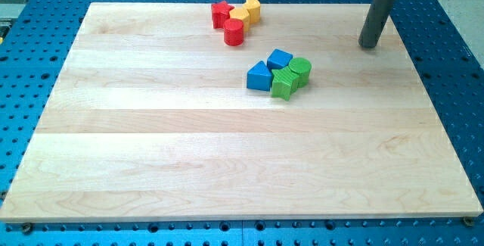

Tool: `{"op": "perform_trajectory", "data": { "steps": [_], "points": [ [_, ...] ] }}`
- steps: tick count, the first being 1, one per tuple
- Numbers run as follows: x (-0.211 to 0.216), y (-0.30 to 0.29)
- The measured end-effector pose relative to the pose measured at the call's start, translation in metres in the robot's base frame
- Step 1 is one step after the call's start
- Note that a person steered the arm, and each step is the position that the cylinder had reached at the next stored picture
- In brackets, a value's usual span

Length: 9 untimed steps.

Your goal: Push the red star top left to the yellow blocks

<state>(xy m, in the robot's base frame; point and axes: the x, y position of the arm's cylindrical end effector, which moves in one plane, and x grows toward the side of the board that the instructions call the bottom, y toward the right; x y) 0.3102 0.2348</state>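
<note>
"Red star [220,13]: how does it lie from my tip [369,46]?"

"Well apart. There is no claw on this arm, so nothing can open, close or grip. The rod ends in your tip, which stands on the tabletop [151,147] at the view's upper right, touching no block. The star sits at the view's top, left of centre, against the left side of the yellow blocks [246,11]."

"How will it handle?"

"It looks like a small, rigid, light block that should slide easily on the smooth wood. You can't take hold of it, only press a side face. Its notched outline would likely make it spin if pushed off centre, so aim through its middle. The red cylinder [234,32] touches it from below and may drag along."

"And the count, going outward from the tip?"

"First a huddle of four: a green cylinder [300,70], a green block [283,84] whose shape I can't make out, a blue cube [279,59] and a blue triangle [259,76]. Then two yellow and two red. Eight in all."
</note>
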Motion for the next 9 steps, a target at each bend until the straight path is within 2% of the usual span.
{"op": "perform_trajectory", "data": {
  "steps": [1, 2, 4, 5, 7, 8, 9],
  "points": [
    [-0.010, 0.000],
    [-0.058, -0.010],
    [-0.092, -0.013],
    [-0.105, -0.036],
    [-0.106, -0.125],
    [-0.117, -0.136],
    [-0.115, -0.214]
  ]
}}
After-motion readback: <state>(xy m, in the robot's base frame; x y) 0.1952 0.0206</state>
